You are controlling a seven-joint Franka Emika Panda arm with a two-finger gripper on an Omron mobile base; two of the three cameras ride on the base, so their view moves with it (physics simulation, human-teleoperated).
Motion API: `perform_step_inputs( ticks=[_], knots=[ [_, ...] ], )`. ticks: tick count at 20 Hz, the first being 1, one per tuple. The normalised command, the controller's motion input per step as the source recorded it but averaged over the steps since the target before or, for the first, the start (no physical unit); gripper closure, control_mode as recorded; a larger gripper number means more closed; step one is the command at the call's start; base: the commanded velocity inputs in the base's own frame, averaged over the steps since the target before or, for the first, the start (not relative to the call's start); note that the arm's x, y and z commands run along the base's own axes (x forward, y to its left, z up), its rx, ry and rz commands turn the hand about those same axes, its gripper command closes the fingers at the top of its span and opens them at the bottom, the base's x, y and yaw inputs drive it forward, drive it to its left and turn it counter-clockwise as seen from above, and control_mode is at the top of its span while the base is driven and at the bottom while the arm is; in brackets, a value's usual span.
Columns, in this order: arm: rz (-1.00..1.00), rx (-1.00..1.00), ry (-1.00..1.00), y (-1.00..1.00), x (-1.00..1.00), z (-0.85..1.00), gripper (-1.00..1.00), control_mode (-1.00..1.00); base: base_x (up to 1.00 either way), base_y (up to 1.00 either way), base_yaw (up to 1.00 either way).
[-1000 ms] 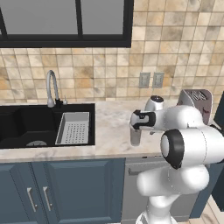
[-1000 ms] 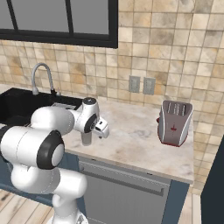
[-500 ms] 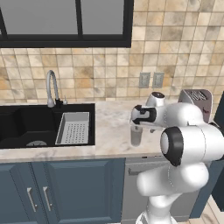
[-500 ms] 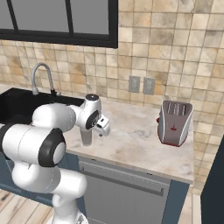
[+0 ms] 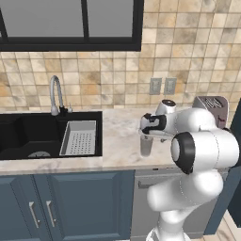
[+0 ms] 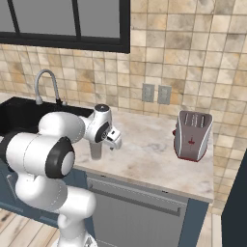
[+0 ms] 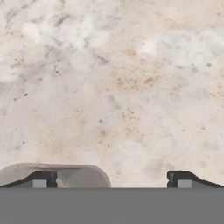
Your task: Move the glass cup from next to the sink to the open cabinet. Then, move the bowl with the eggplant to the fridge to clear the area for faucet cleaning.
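Nearest us, the gripper (image 7: 112, 178) hangs over the cup (image 5: 146, 147) with its jaws spread wide and nothing in them, one fingertip (image 7: 40, 179) right at the rim, the other over bare counter (image 7: 131, 78). So the cup is standing upright near the counter's front edge, right of the sink (image 5: 33, 136), not yet grasped, and by my read the first job has barely begun, with the cabinet trip and the whole bowl-to-fridge run left to do. Farther back, the faucet (image 5: 56, 94) rises behind the sink at the left and a toaster (image 6: 193, 135) sits at the far right by the tiled wall.
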Motion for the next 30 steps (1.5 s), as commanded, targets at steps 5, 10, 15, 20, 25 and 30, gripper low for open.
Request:
perform_step_inputs(
  ticks=[5, 10, 15, 20, 25, 30],
  knots=[
    [0.00, 0.00, 0.02, 0.00, 0.02, -0.45, 1.00, -1.00, 0.00, 0.00, 0.00],
    [0.00, 0.04, 0.01, 0.01, 0.10, -0.20, 1.00, -1.00, 0.00, 0.00, 0.00],
    [0.00, 0.00, 0.00, 0.00, 0.00, 0.00, 1.00, -1.00, 0.00, 0.00, 0.00],
    [0.00, 0.00, -0.03, 0.04, 0.00, 0.47, 1.00, -1.00, 0.00, 0.00, 0.00],
    [-0.03, -0.03, -0.20, 0.16, -0.12, 1.00, 1.00, -1.00, 0.00, 0.00, 0.00],
    [-0.08, -0.04, -0.26, 0.04, -0.59, 0.80, 1.00, -1.00, 0.00, 0.00, 0.00]
  ],
)
